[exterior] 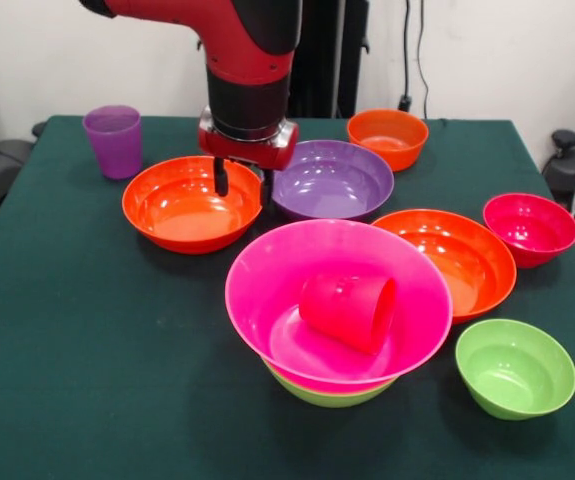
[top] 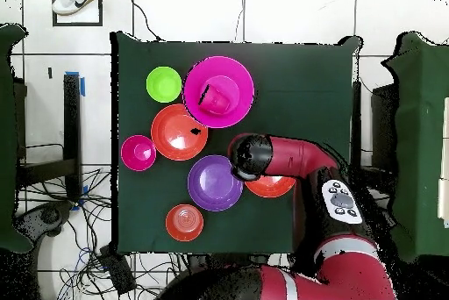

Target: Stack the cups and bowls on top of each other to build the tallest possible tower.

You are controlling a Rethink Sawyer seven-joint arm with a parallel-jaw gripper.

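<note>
My gripper (exterior: 243,182) hangs open over the right rim of a wide orange bowl (exterior: 189,205), one finger (exterior: 221,177) inside it and the other at the gap to the purple bowl (exterior: 332,180). The tower is a wide hot pink bowl (exterior: 267,290) nested in a lime green bowl (exterior: 327,393) at the table's near middle. A red-pink cup (exterior: 349,311) lies on its side in the hot pink bowl. The purple cup (exterior: 113,141) stands upright at the far left. In the overhead view the arm (top: 289,156) hides the gripper and the purple cup.
Loose on the green table (exterior: 87,330): a small orange bowl (exterior: 388,138), a second wide orange bowl (exterior: 457,262), a small red-pink bowl (exterior: 530,229) and a small lime green bowl (exterior: 515,368). A shoe (top: 74,0) shows beyond the table in the overhead view.
</note>
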